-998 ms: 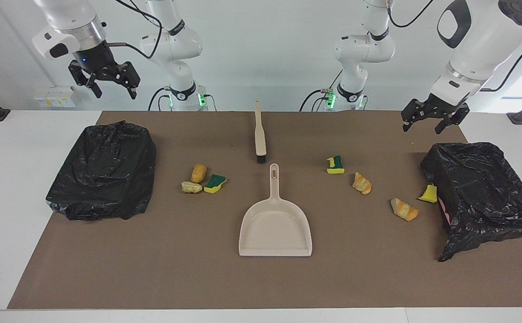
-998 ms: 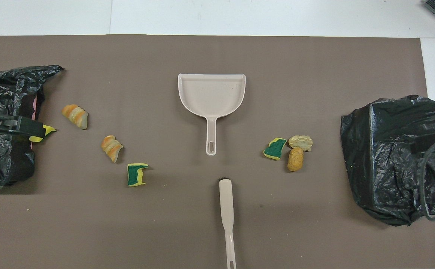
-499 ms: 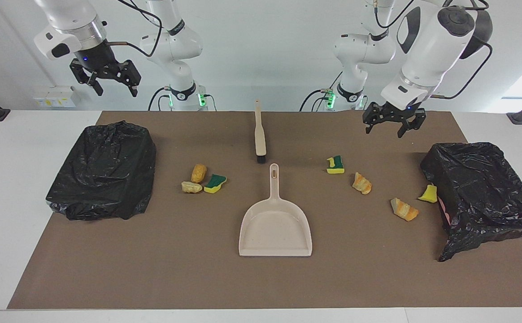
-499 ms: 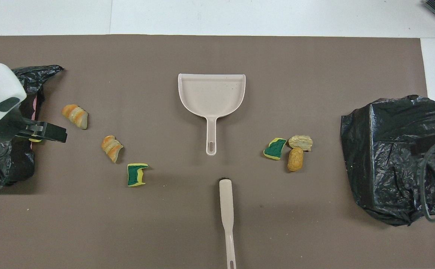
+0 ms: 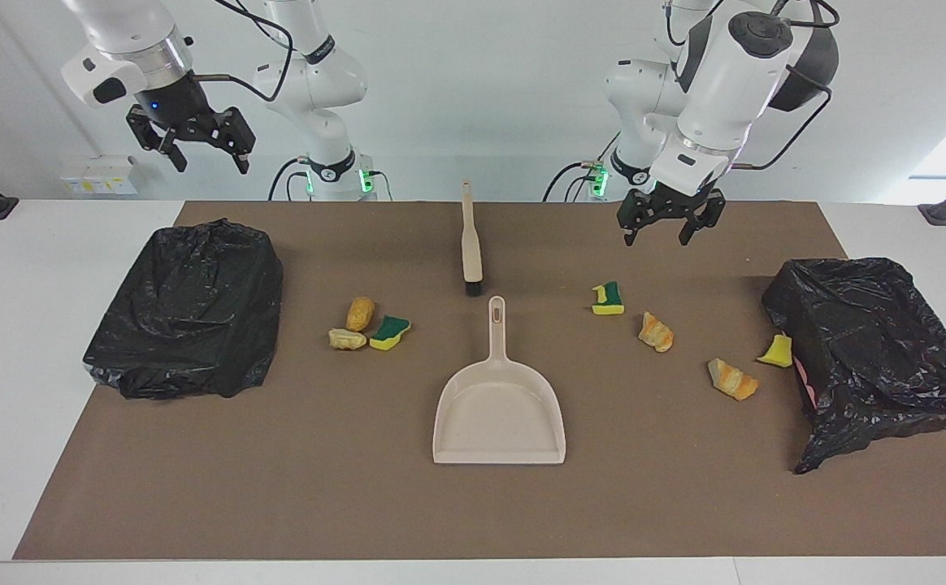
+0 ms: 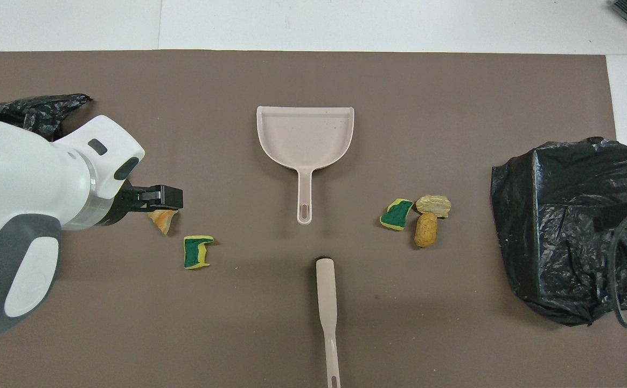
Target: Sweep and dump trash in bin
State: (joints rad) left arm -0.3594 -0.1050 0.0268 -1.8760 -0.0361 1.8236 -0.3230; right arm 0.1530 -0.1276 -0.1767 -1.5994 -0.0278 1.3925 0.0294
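Beige dustpan point(image 5: 499, 410), black bags point(image 5: 188, 309)

sponge chunks point(image 5: 608, 298): three counted
bread-like lumps point(image 5: 656, 331): four counted
dustpan point(image 5: 498, 410): one
brush point(image 5: 470, 243): one
black bags point(image 5: 188, 309): two

Two high, opposed views, facing and overhead, sharing one brown mat point(image 5: 278, 487).

White arms point(image 5: 717, 73), black fingers point(image 5: 630, 230), black cables point(image 5: 798, 130).
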